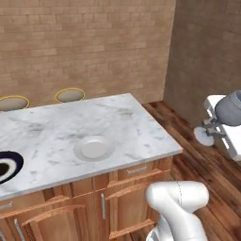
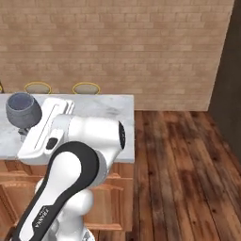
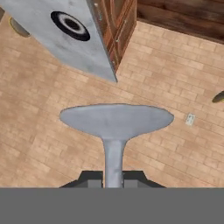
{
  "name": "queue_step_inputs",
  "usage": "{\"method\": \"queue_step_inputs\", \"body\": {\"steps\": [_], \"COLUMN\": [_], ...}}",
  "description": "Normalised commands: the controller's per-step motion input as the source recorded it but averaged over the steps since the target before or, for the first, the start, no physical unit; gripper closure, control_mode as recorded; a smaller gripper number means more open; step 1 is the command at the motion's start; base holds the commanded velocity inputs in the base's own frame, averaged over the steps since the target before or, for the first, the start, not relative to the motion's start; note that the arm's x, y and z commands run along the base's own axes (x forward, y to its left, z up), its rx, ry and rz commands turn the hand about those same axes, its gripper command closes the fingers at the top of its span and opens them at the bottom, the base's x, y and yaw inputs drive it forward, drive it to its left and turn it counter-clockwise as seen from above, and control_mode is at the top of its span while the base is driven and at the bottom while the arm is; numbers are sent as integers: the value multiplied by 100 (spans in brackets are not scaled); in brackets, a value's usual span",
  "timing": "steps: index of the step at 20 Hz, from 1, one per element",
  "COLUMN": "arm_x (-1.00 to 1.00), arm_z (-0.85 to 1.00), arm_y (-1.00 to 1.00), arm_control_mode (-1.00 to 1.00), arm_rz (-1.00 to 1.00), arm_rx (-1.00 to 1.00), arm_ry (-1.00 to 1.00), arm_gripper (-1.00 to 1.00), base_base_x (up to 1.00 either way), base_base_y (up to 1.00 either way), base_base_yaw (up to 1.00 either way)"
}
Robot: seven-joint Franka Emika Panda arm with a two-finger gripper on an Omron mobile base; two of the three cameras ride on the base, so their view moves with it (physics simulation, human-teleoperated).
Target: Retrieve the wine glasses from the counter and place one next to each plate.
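My gripper (image 3: pixel 113 183) is shut on the thin stem of a bluish-grey wine glass (image 3: pixel 116 120), whose round foot spreads just beyond the finger tips. In the left base view the gripper (image 1: pixel 218 128) holds the wine glass (image 1: pixel 229 109) tilted in the air over the wooden floor, to the right of the island. The glass bowl (image 2: pixel 22 110) shows beside my arm. A white plate (image 1: pixel 94 148) lies near the island's front edge. The navy plate (image 1: pixel 6 164) with a white ring lies at the far left (image 3: pixel 70 24). The counter is in view.
The marble island top (image 1: pixel 136 124) sits on brown wooden cabinets (image 1: pixel 117 197). Two round stools (image 1: pixel 70 95) stand behind it against a brick wall. Open wooden floor (image 2: pixel 183 160) stretches right of the island.
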Motion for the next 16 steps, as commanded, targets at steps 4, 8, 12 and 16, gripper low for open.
{"method": "queue_step_inputs", "body": {"steps": [4, 8, 12, 16], "arm_x": [0, 0, 0, 0], "arm_z": [0, 0, 0, 0], "arm_y": [0, 0, 0, 0], "arm_control_mode": [100, 100, 100, 100], "arm_rz": [0, 0, 0, 0], "arm_rx": [0, 0, 0, 0], "arm_ry": [0, 0, 0, 0], "arm_gripper": [100, 100, 100, 100], "base_base_x": [18, 52, 64, 87], "base_base_y": [46, 0, -6, 4], "base_base_yaw": [53, 47, 6, -15]}}
